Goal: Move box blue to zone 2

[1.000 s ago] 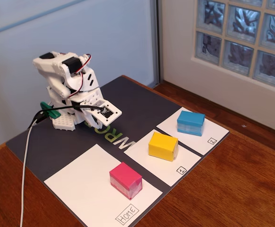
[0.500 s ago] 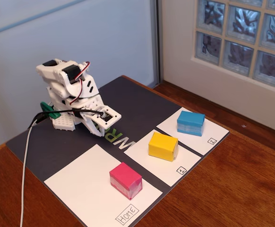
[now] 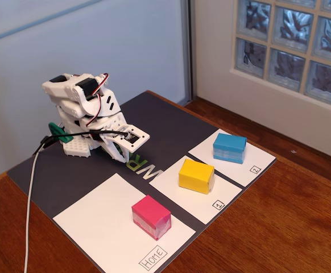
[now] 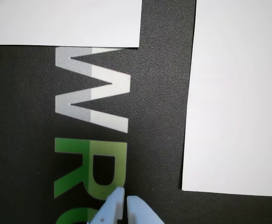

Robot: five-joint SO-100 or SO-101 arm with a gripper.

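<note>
A home room: glass-block window point(image 3: 293, 45) and wooden table point(image 3: 279, 222) under the mat point(image 3: 171, 122).

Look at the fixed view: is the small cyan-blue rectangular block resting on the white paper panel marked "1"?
No, the cyan-blue block sits on the panel marked "2".

Gripper point(image 4: 125, 201) cut off by wrist view's bottom edge, only fingertips visible.

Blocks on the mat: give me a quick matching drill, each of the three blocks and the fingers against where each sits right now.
Things:
1. blue box
2. yellow block
3. pink block
4. fingers

Places:
A. Home panel
B. over the mat lettering, holding nothing
C. zone 2
D. panel 1

Pairs: 1-C, 2-D, 3-A, 4-B
</note>
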